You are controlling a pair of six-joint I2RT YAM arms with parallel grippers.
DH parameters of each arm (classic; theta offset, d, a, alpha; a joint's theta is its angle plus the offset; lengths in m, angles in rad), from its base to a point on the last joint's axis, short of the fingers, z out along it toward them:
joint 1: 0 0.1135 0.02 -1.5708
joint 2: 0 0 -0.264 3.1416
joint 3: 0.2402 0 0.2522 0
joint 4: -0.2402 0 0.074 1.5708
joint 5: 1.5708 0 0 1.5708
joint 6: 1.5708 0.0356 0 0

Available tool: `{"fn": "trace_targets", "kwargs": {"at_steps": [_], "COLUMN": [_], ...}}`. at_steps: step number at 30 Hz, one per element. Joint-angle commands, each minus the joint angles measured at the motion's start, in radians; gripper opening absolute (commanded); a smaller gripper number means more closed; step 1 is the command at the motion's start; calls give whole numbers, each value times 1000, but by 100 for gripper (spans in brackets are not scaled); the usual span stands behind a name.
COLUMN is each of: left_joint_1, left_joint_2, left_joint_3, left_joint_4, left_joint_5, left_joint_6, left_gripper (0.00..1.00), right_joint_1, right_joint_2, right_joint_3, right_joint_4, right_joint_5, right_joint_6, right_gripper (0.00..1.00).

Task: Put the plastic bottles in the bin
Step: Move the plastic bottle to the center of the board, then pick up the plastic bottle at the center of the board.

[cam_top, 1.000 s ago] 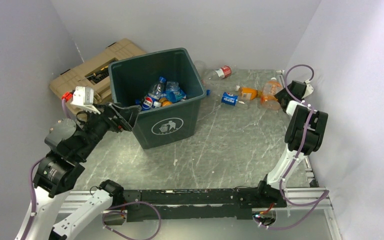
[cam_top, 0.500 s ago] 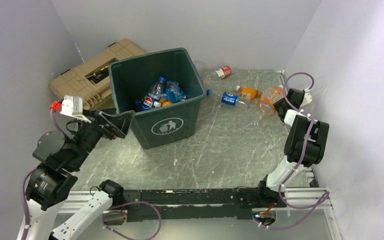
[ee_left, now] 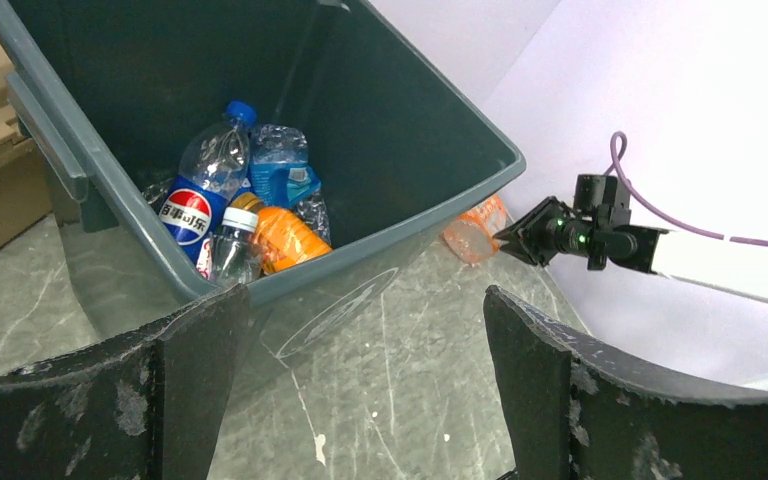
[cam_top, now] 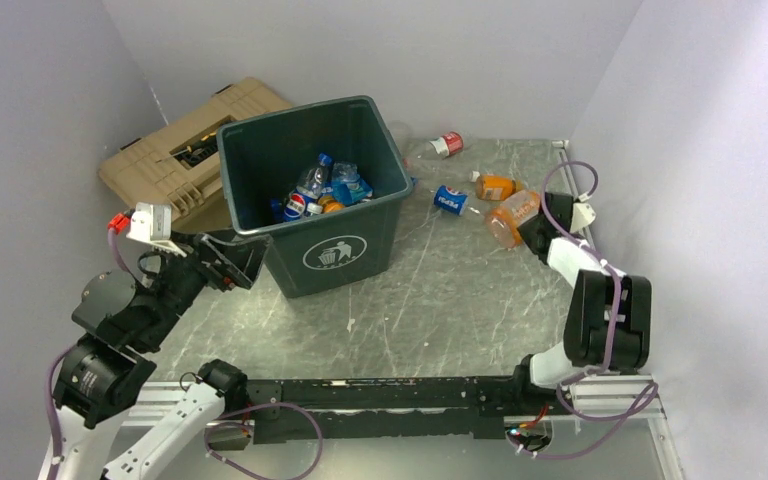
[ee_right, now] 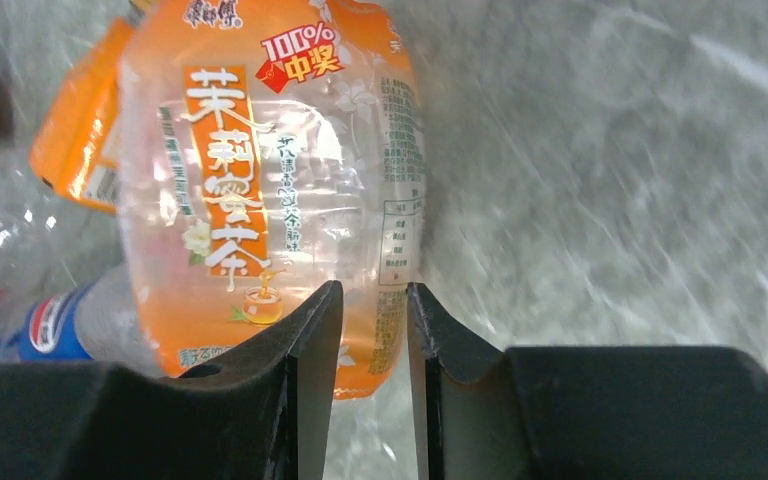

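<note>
The dark green bin (cam_top: 332, 253) stands left of centre with several plastic bottles (cam_top: 318, 186) inside, among them a Pepsi bottle (ee_left: 193, 206) and an orange one (ee_left: 285, 234). My right gripper (cam_top: 532, 228) is opening at the base of a clear bottle with an orange label (ee_right: 260, 170), which lies on the table (cam_top: 509, 216). Behind it lie a Pepsi bottle (cam_top: 448, 200), an orange bottle (cam_top: 497, 187) and a red-labelled bottle (cam_top: 447, 144). My left gripper (cam_top: 237, 256) hangs open and empty at the bin's near left corner (ee_left: 367, 305).
A tan ribbed hard case (cam_top: 175, 145) lies behind the bin on the left. Purple-grey walls close in the table on the left, back and right. The right arm (cam_top: 608, 315) stands close to the right wall.
My right gripper closed on the orange-labelled bottle and moved it left and nearer, away from the back right corner. The left arm drew back a little from the bin.
</note>
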Motion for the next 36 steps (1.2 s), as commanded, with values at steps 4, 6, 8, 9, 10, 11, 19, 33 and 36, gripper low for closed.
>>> {"fn": "trace_targets", "kwargs": {"at_steps": [4, 6, 8, 9, 10, 11, 19, 33, 36], "left_joint_1": [2, 2, 2, 3, 2, 3, 2, 2, 2], "left_joint_2": [-27, -27, -26, -26, -26, -26, -13, -32, -29], "left_joint_3": [0, 0, 1, 1, 2, 2, 19, -61, -62], "left_joint_4": [11, 12, 13, 14, 15, 15, -1, 71, 77], "left_joint_5": [13, 13, 24, 26, 26, 27, 11, -68, -77], "left_joint_6": [-7, -4, -2, -2, -2, -1, 20, 9, 11], "left_gripper": [92, 92, 92, 92, 93, 93, 93, 91, 91], "right_joint_1": [44, 44, 44, 44, 43, 42, 12, -69, -71], "right_joint_2": [-168, -191, -190, -179, -167, -144, 98, 370, 385], "right_joint_3": [-94, -75, -36, -8, 19, 46, 324, 521, 518], "right_joint_4": [-101, -119, -135, -148, -155, -158, -178, -157, -135], "right_joint_5": [99, 118, 129, 145, 154, 164, 202, 168, 155], "right_joint_6": [38, 27, 10, 3, -6, -15, -62, -51, -42], "right_gripper": [43, 57, 71, 77, 81, 85, 93, 88, 87]}}
